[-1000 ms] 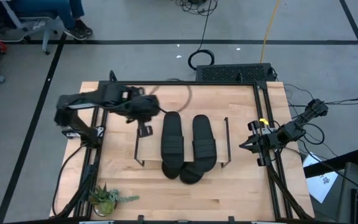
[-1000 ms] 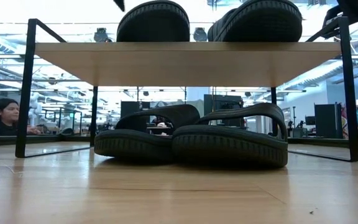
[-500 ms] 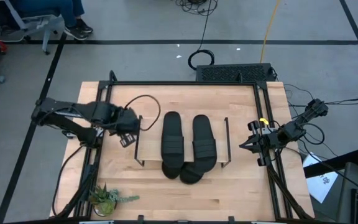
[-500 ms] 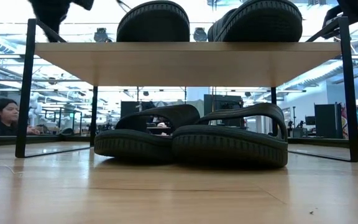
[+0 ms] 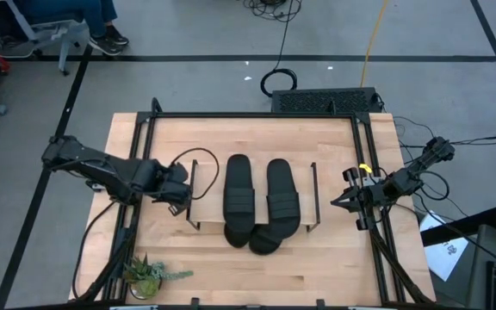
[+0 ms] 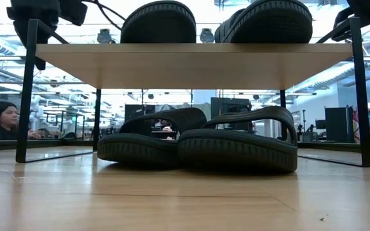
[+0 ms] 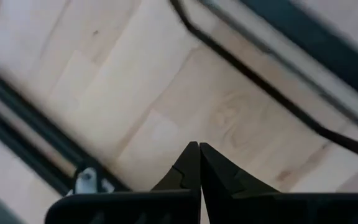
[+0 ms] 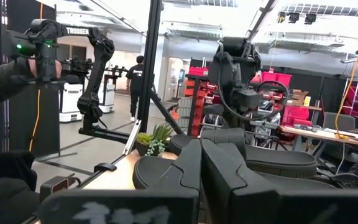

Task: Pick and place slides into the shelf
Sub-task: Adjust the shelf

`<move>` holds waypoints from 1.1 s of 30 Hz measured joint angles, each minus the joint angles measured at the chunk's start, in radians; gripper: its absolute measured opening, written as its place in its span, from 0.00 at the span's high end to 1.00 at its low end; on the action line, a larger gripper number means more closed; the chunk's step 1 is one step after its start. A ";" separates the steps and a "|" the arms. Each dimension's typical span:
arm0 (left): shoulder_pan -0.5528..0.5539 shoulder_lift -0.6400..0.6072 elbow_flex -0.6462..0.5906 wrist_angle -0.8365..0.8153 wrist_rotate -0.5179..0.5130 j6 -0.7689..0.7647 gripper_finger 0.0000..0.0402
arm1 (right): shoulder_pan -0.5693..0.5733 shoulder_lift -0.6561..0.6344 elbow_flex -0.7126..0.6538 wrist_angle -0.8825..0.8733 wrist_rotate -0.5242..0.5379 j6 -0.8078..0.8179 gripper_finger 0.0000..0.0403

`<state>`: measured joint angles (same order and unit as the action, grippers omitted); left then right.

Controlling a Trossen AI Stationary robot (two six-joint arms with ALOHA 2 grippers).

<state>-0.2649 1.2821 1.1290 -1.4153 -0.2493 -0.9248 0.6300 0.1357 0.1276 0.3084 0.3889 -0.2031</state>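
Note:
Two black slides (image 5: 238, 196) (image 5: 283, 195) lie sole-down, side by side, on the shelf's light wood top (image 6: 191, 64). Two more slides (image 6: 148, 141) (image 6: 237, 146) rest on the table under it, and their ends (image 5: 263, 241) poke out past the shelf's near edge. My left gripper (image 5: 177, 198) (image 7: 199, 155) is shut just left of the shelf's left wire legs (image 5: 193, 196) and holds nothing. My right gripper (image 5: 337, 203) (image 8: 201, 155) is shut and waits by the table's right rail, pointing at the shelf.
Black frame rails (image 5: 368, 172) run along the table's edges. A small potted plant (image 5: 149, 274) stands at the near left corner. A black cable loop (image 5: 198, 145) arcs from the left arm. A person (image 6: 4, 119) sits beyond the table.
My left arm has drawn back from above the shelf's far left corner. Its gripper has swung toward the table's left and near edges and come down beside the shelf's left legs. The slides and the right arm have kept still.

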 joint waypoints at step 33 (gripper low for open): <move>-0.130 0.152 0.004 0.281 0.180 0.086 1.00 | 0.000 0.000 0.000 0.000 0.002 0.000 1.00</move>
<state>-0.3950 1.4343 1.1328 -1.1340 -0.0696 -0.8385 0.6300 0.1360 0.1276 0.3086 0.3908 -0.2031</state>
